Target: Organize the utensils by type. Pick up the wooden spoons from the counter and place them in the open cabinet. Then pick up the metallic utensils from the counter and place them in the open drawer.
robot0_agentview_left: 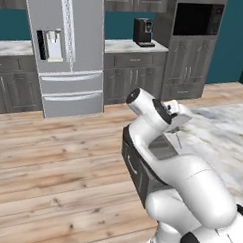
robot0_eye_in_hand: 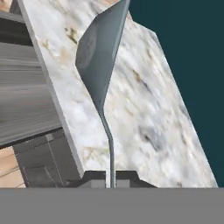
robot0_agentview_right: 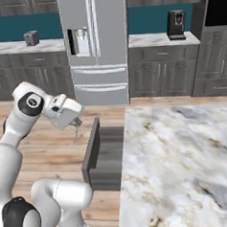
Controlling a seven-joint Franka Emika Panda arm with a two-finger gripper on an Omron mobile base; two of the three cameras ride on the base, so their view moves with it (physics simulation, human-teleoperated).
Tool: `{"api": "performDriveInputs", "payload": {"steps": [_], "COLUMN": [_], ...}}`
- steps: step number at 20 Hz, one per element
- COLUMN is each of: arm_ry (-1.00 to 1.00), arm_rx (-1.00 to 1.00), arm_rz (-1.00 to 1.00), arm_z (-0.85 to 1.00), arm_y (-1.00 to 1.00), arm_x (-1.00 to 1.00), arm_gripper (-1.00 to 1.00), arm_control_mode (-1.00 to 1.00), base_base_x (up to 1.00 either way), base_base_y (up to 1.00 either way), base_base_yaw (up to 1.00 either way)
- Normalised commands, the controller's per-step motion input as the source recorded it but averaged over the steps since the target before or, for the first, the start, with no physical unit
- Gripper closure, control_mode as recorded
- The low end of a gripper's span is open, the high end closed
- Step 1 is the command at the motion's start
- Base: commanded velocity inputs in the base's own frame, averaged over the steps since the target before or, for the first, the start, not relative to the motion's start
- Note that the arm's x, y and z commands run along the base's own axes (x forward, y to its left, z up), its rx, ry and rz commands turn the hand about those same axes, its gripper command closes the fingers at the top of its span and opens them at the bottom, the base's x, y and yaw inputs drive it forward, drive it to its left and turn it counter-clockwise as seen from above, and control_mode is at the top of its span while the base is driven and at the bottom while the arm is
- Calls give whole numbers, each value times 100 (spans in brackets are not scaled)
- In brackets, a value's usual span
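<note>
My gripper [robot0_agentview_right: 76, 123] is shut on the handle of the small grey metal spoon [robot0_eye_in_hand: 99, 57]. The spoon [robot0_agentview_right: 76, 133] hangs bowl-down from the fingers. It is held in the air by the outer end of the open drawer [robot0_agentview_right: 108, 158], a dark grey box pulled out from under the marble counter [robot0_agentview_right: 181, 163]. In the left base view the gripper [robot0_agentview_left: 179, 127] hovers over the drawer [robot0_agentview_left: 137, 169] beside the counter [robot0_agentview_left: 220, 140] edge. The hand view looks along the spoon at the counter [robot0_eye_in_hand: 140, 109] and the drawer [robot0_eye_in_hand: 26, 100]. The wooden spoons and the open cabinet are out of view.
A steel fridge [robot0_agentview_right: 96, 44] stands across the wooden floor [robot0_agentview_left: 56, 165], flanked by dark grey cabinets. A coffee machine [robot0_agentview_right: 176, 24] and a toaster [robot0_agentview_right: 31, 38] sit on the far counters. A built-in microwave [robot0_agentview_left: 195, 19] is at the far right.
</note>
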Motion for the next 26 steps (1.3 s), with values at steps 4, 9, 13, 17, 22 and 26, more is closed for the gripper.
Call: {"api": "performDriveInputs", "payload": {"steps": [4,9,13,17,22,26], "arm_ry": [1,4,13,6,7,3], "arm_rx": [11,17,20,20,18,15], "arm_rz": [21,19,7,1,0,0], "arm_z": [-46,-65,-44,-21,-15,-42], "arm_y": [19,0,0,0,0,-16], "arm_x": [62,46,30,3,0,0], "arm_gripper": [100,100,100,100,100,100], "arm_control_mode": [-100,-100,-100,-100,-100,-100], "base_base_x": [0,0,0,0,0,0], "base_base_y": [0,0,0,0,0,0], "base_base_yaw": [0,0,0,0,0,0]}}
